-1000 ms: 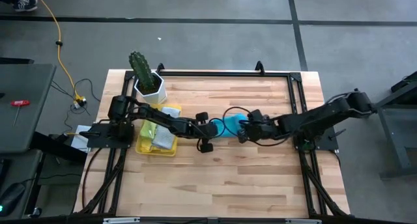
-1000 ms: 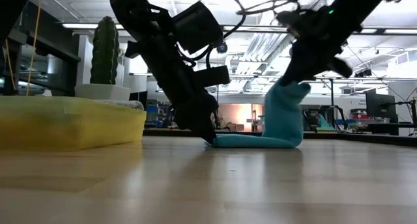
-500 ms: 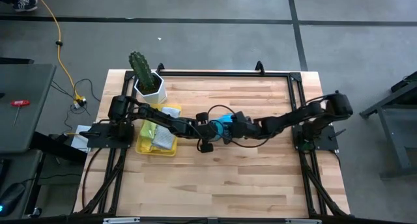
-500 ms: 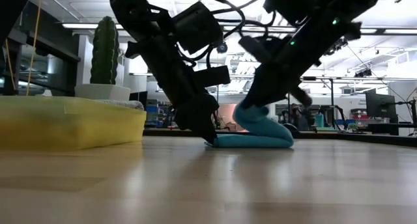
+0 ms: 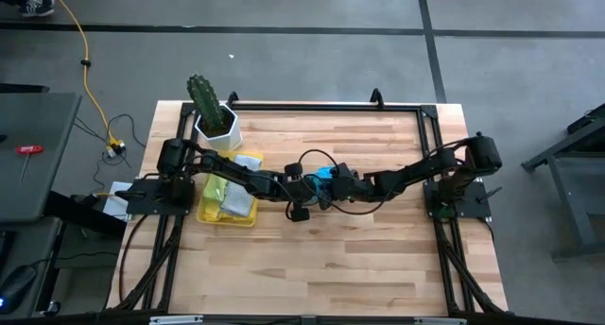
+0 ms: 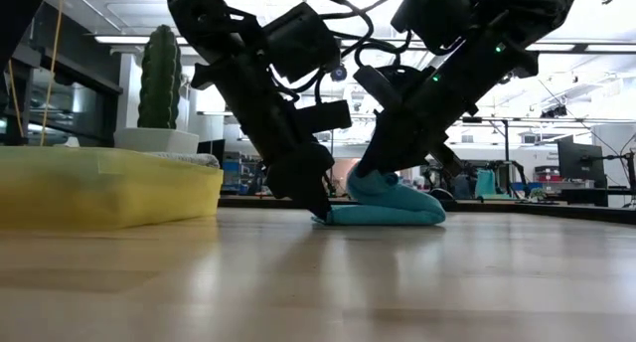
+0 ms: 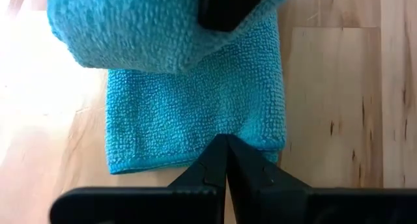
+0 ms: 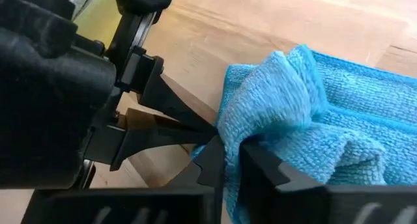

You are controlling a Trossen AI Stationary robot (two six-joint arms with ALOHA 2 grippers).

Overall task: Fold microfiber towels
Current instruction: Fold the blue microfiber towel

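While the light blue microfiber towel lies near the middle of the wooden tabletop, its lower layer sits flat on the wood and an upper layer is doubled over it in a soft hump. Left gripper has its fingers pressed together, pinning the towel's near hem against the table. Right gripper pinches the folded-over layer, bunched cloth rising between its dark fingers, right beside the left one. Both arms meet over the towel from opposite sides. Toward the left edge, a translucent yellow plastic tray holds lime-green and grey-white cloths, and a green cactus in a white pot stands near the far left corner.
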